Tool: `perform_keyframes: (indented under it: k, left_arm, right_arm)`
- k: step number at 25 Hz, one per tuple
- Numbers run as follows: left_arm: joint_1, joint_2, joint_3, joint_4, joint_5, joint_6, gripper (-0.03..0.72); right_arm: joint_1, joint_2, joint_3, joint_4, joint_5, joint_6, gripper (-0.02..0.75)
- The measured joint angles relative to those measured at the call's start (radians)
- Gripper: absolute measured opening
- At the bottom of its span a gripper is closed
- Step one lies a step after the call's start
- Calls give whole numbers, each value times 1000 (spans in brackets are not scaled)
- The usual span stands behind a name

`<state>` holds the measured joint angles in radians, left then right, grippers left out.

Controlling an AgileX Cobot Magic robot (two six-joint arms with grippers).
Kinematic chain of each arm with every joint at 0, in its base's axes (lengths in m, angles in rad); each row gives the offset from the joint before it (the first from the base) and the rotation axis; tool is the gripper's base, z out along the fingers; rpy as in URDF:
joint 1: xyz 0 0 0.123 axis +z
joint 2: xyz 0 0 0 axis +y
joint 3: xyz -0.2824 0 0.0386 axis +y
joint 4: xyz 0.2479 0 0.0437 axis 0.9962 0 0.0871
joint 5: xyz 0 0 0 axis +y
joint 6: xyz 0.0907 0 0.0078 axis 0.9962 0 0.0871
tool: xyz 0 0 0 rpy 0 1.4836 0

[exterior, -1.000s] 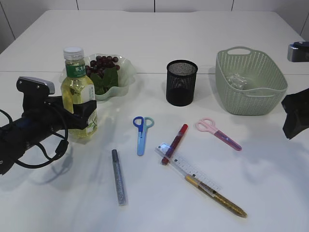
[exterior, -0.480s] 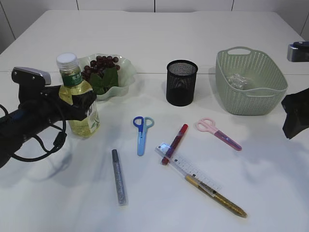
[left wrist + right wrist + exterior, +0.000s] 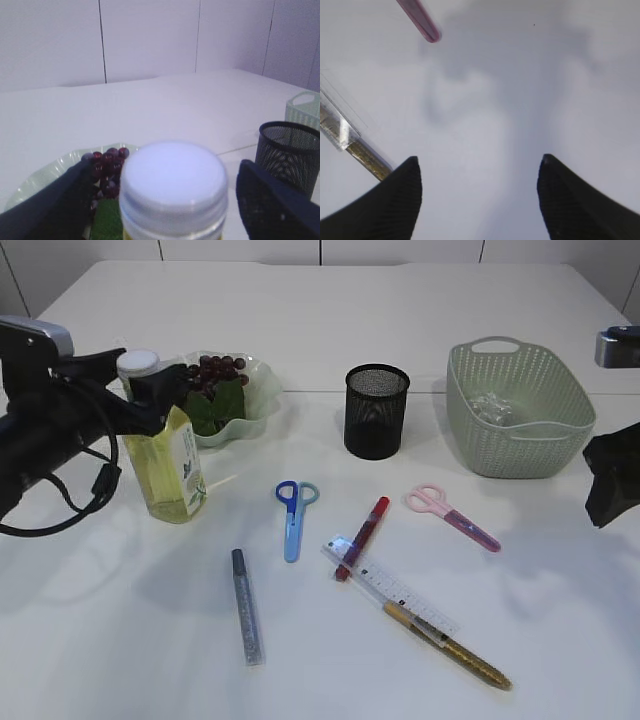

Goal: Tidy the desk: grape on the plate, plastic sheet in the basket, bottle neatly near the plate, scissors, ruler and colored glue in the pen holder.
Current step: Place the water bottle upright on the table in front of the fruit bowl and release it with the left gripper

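Yellow bottle, black mesh pen holder, green basket.

left gripper: jaws spread wide, arm raised at left | right gripper: jaws apart, pointing down, nothing held

A broad white bench fills the exterior view, a thin seam crossing its top. Behind it stands a pale panelled wall with dark vertical joints. The light is soft and even, casting faint shadows.
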<state>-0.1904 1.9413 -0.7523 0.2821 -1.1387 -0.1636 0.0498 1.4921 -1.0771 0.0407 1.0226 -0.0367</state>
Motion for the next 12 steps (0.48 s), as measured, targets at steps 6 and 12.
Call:
perform_keyframes:
  k: [6,12]
  left_arm:
    - [0,-118,2,15,16,-8,550]
    - [0,-277,6,11,284,-10,492]
  right_arm:
    - [0,0,0,0,2,-1,563]
    - [0,0,0,0,15,-1,563]
